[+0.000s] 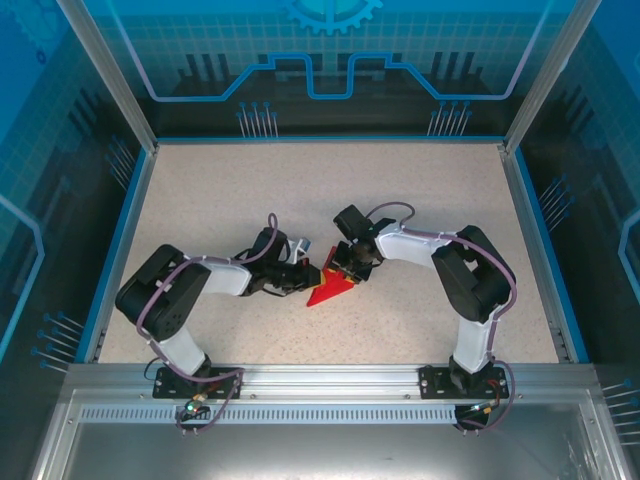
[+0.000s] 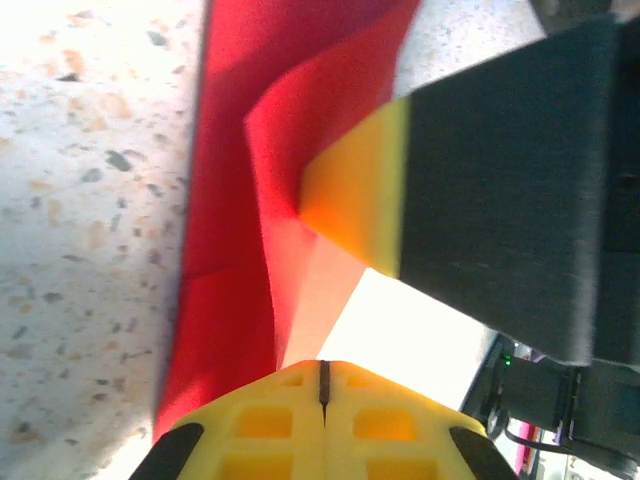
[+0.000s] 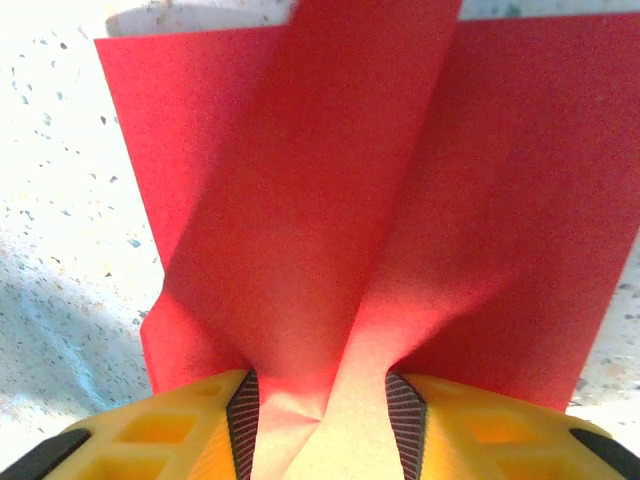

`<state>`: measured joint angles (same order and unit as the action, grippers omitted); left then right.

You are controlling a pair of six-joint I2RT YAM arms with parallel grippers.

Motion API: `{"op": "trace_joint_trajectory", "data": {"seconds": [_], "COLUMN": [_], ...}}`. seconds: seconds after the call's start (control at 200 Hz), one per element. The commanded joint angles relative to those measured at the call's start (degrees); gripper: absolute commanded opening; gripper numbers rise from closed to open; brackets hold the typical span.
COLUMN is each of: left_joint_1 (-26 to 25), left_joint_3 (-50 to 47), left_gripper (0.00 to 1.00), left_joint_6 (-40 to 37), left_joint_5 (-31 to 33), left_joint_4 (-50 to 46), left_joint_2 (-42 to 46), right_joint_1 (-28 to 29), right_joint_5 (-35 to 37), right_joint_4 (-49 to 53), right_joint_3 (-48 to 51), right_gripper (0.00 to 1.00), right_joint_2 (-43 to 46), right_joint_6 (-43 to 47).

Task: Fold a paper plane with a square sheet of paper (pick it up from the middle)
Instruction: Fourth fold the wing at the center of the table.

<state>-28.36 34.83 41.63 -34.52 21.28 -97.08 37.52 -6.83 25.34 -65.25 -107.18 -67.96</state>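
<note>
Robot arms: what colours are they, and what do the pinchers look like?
The left arm and right arm are black and white, with purplish cables looping along them. The right gripper has yellow fingers with grid-like hollows and dark ribbed pads.

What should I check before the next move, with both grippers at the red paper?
1. Left gripper grip: jaws shut, the square sheet of paper creased right into their seam: ok.
2. Right gripper grip: raised ridge lies between its pads, jaws apart: not ok.
3. Side flaps flat on the table: ok.
4. Clearance between grippers: the right one sits close over the left tip in the left wrist view: cannot tell.
5. Ridge centred on the sheet: cannot tell.
</note>
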Motion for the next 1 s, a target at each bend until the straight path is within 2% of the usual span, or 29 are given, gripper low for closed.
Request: {"op": "trace_joint_trajectory", "data": {"seconds": [0.0, 0.295, 0.555, 0.99], "left_joint_1": [-0.39, -0.46, -0.45, -0.41], "left_joint_3": [1.6, 2.25, 2.17, 2.57], "left_gripper": [0.0, 0.0, 0.0, 0.0], "left_joint_6": [-0.38, -0.32, -1.02, -2.68], "left_joint_5": [1.98, 3.89, 4.46, 6.9], "left_joint_4": [-1.08, -2.94, -4.16, -8.26], "left_joint_2": [-1.13, -3.05, -2.61, -1.82], "right_joint_1": [0.36, 0.36, 0.36, 0.61], "right_joint_5": [2.49, 3.14, 2.55, 2.08], "right_joint_4": [3.13, 3.49, 4.61, 7.7], "right_joint_3": [0.3, 0.4, -1.07, -3.87], "right_gripper": [0.43, 0.36, 0.41, 0.42], "right_joint_2": [-2.72, -3.03, -4.48, -7.73], "right_joint_6": [0.02, 0.32, 1.64, 2.97]}}
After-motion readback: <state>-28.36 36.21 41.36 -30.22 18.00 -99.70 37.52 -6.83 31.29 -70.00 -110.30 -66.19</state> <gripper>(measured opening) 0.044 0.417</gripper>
